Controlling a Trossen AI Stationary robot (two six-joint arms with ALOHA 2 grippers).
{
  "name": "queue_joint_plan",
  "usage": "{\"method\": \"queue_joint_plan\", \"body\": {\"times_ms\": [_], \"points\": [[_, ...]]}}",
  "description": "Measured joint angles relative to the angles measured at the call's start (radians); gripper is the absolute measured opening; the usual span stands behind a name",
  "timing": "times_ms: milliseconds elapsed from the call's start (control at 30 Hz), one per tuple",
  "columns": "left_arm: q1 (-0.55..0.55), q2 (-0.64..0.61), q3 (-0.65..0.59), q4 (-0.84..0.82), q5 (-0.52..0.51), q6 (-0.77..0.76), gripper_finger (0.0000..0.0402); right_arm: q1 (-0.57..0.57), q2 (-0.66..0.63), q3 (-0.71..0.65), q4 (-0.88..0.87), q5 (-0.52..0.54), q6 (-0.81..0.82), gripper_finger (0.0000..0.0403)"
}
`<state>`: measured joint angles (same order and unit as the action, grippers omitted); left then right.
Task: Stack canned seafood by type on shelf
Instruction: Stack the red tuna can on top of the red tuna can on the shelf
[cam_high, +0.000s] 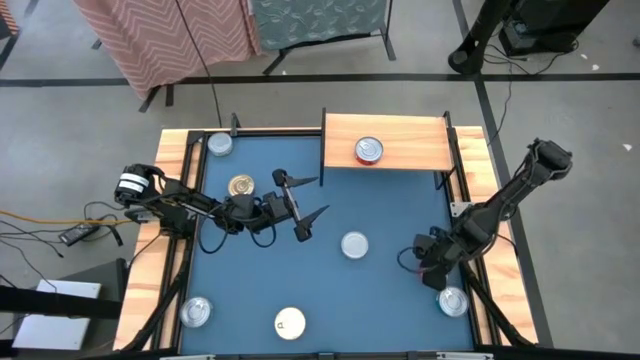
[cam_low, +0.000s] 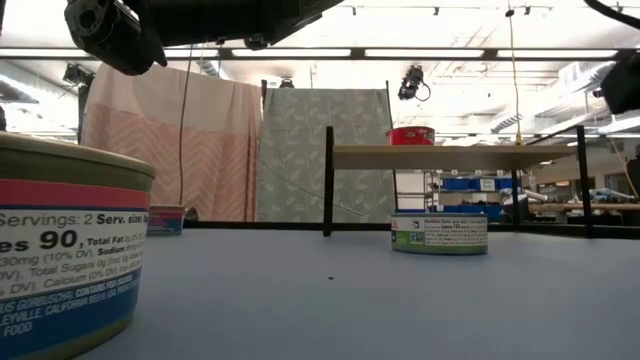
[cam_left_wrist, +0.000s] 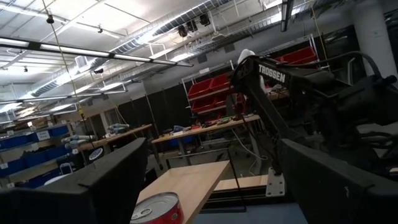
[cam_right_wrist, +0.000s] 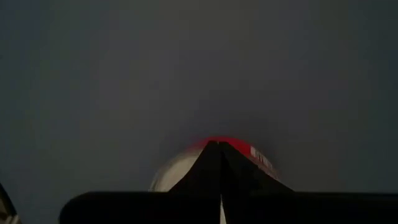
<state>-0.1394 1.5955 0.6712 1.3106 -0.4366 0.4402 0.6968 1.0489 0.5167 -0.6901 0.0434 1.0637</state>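
Note:
The shelf (cam_high: 400, 140) stands at the table's far edge with one red-sided tin (cam_high: 369, 150) on its plank. Loose tins lie on the blue table: a gold lid (cam_high: 241, 186), silver lids (cam_high: 354, 244) (cam_high: 219, 144) (cam_high: 196, 311), and a white lid (cam_high: 290, 322). My left gripper (cam_high: 306, 203) is open, raised over the table's middle between the gold tin and the shelf. In its wrist view the shelf's tin (cam_left_wrist: 155, 210) lies ahead. My right gripper (cam_high: 437, 272) is shut, low by the right rail, next to a silver-lidded, red-sided tin (cam_high: 453, 301) (cam_right_wrist: 186, 163). My right gripper (cam_right_wrist: 219, 152) points its shut fingers down at the red-sided tin near the table's right near corner. The fingers themselves hide the place where they would meet, so I cannot tell whether they touch it.
Wooden rails run along the table's left and right sides. In the low view one tin (cam_low: 60, 250) fills the near left, another (cam_low: 438, 232) stands below the shelf (cam_low: 450, 156), and a third (cam_low: 165, 220) sits far left. Open blue table lies between the tins.

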Motion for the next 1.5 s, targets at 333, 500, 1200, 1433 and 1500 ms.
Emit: {"method": "queue_joint_plan", "body": {"times_ms": [333,500,1200,1433,1500], "points": [[0.000,0.000,0.000,0.000,0.000,0.000,0.0362,-0.053,0.000,0.000,0.002,-0.039,-0.067,0.0003],[0.000,0.000,0.000,0.000,0.000,0.000,0.0362,-0.033,-0.001,0.002,-0.040,-0.127,-0.004,0.0003],[0.000,0.000,0.000,0.001,0.000,-0.003,0.0362,0.026,-0.042,0.236,-0.373,-0.029,0.054,0.0003],[0.000,0.000,0.000,-0.001,0.000,-0.002,0.0362,0.087,-0.029,0.160,-0.325,-0.097,0.149,0.0003],[0.000,0.000,0.000,-0.001,0.000,-0.002,0.0362,0.104,-0.029,0.137,-0.312,-0.110,0.173,0.0003]]}}
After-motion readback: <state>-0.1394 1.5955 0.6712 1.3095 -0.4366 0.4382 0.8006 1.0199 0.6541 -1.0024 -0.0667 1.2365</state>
